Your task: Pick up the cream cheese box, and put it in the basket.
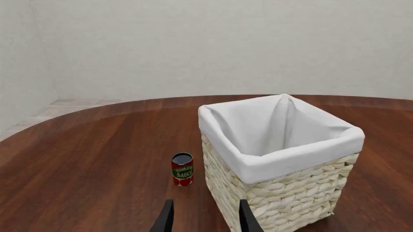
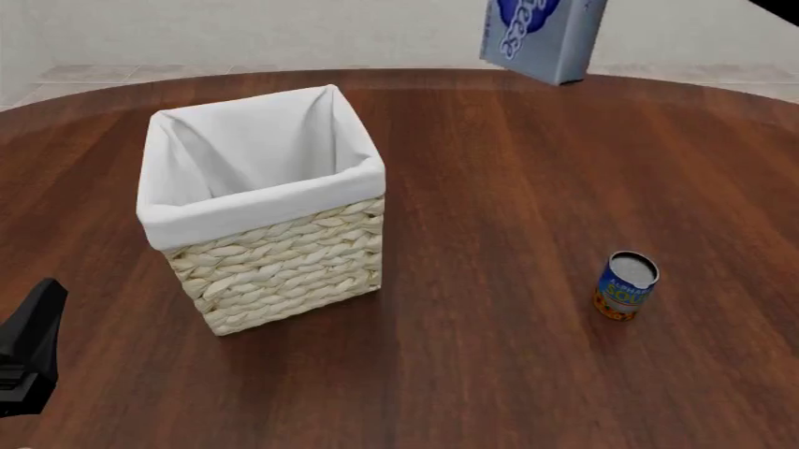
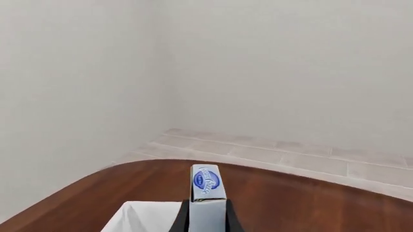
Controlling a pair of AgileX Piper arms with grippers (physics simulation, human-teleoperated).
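The small flat white and pale-blue cream cheese box (image 2: 540, 37) with its dark-blue oval of white script hangs high in the air, tilted, over the far part of the round dark wooden table (image 2: 525, 206), to the right of the basket and well above the tabletop. In the right wrist view the right gripper (image 3: 207, 216) pinches this box (image 3: 207, 193) between its two dark fingers (image 3: 183, 218), one pressed against each broad side, with a white corner of the basket liner just showing below.

The tall square basket of cream woven wicker (image 2: 268, 220), lined with white cloth folded over its rim, stands on the table left of centre. A small blue-and-orange cylindrical can with a white top (image 2: 624, 285) stands upright near the right edge, well apart from the basket.

The left gripper (image 1: 205, 218) hovers low at the near left, its fingers spread and holding nothing. Ahead of it in the left wrist view are the basket (image 1: 277, 169) and a small red tomato sauce can (image 1: 183, 169) standing upright just beside the wicker wall.
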